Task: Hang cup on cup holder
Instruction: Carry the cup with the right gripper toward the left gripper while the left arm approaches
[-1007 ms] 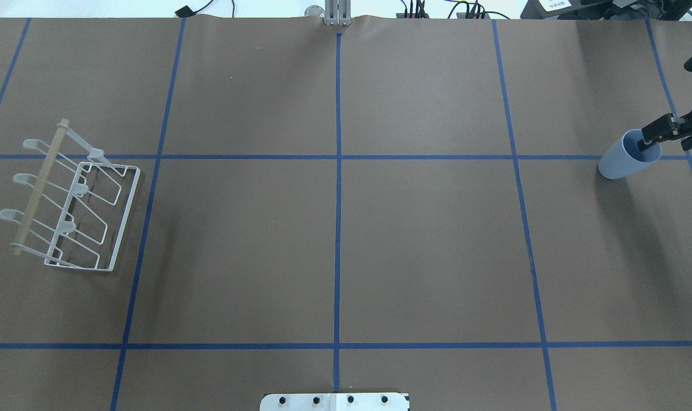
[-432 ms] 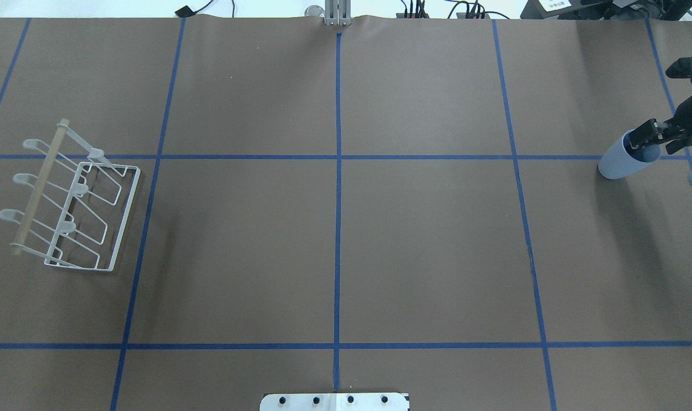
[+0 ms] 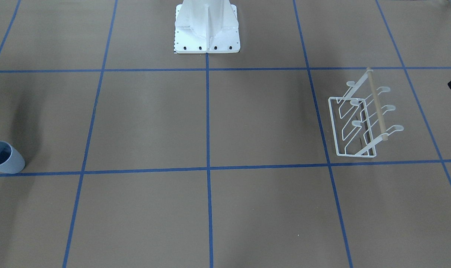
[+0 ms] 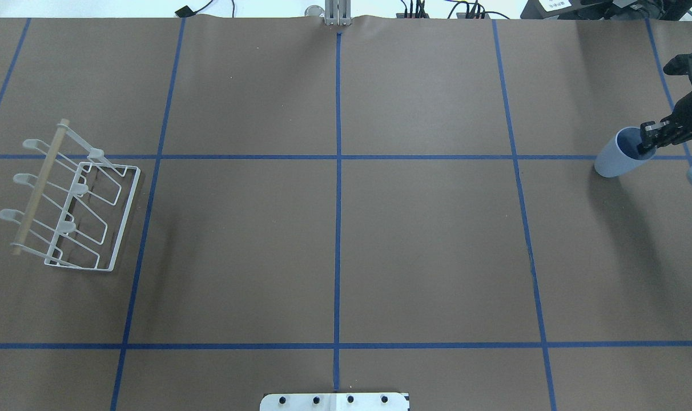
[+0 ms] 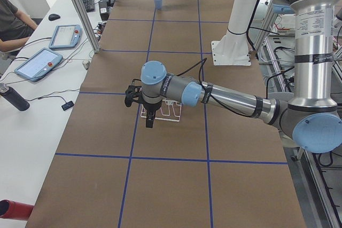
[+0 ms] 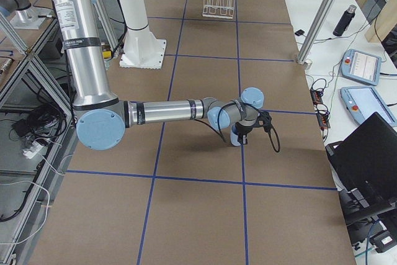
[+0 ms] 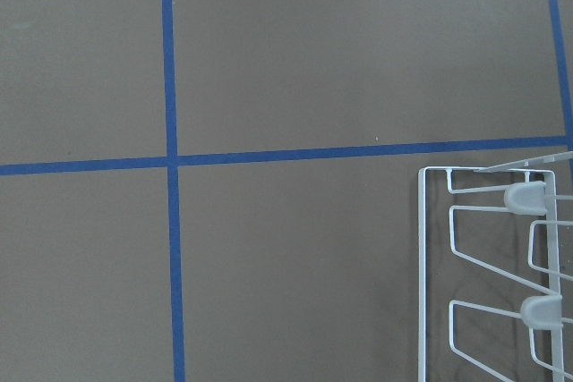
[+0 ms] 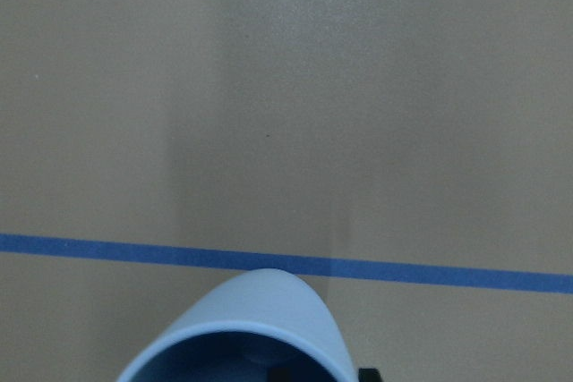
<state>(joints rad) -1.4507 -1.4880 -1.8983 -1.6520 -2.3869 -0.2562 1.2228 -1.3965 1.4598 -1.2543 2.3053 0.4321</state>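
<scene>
Table is covered in brown paper marked into big squares by blue tape lines. White robot pedestal is bolted at the middle of one long edge.

The cup is at the far right end, mouth up, on a tape line. Right gripper pinches the cup's rim wall, one finger inside and one outside. The base touches the paper.

The cup holder stands on the paper at the far left end, well apart from the cup, with its wooden rod on top and prongs angled out to both sides.

Left gripper hangs above the cup holder pointing down. Its fingers are apart, and the left wrist view shows only a corner of the rack and tape.

Room: white side bench with two teach pendants, a black bottle, a seated operator and an aluminium frame post. There is a laptop off the right end.
</scene>
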